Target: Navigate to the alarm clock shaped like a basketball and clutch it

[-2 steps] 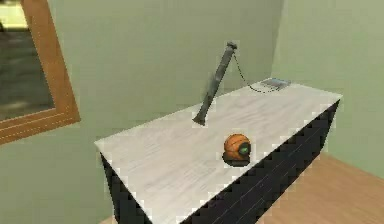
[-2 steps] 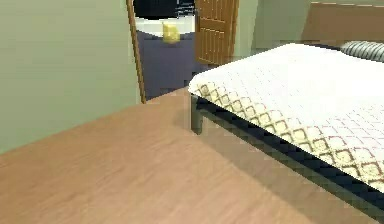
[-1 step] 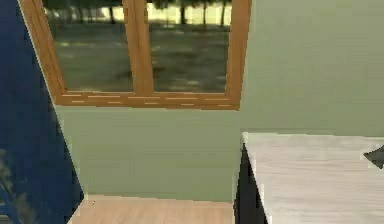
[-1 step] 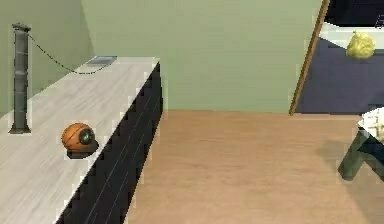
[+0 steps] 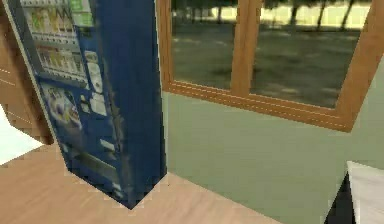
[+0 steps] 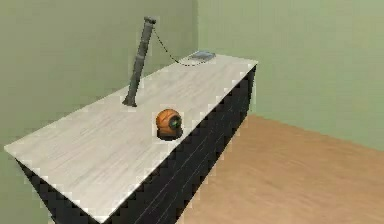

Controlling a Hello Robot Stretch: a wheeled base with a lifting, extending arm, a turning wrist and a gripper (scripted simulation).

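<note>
An orange ball-shaped alarm clock [image 6: 168, 123] with a dark face stands on a long pale-topped counter [image 6: 90, 150] with a dark front, near the counter's front edge at the middle of the arm side view. A corner of a pale top with a dark side [image 5: 360, 198] shows at the forward view's lower right.
A grey leaning rod-like object [image 6: 138, 68] stands on the counter behind the clock, with a thin cord running to a small flat grey item [image 6: 203, 56]. A blue vending machine [image 5: 90, 90] stands ahead left, beside a wood-framed window [image 5: 262, 55]. Wood floor [image 6: 290, 170] lies right of the counter.
</note>
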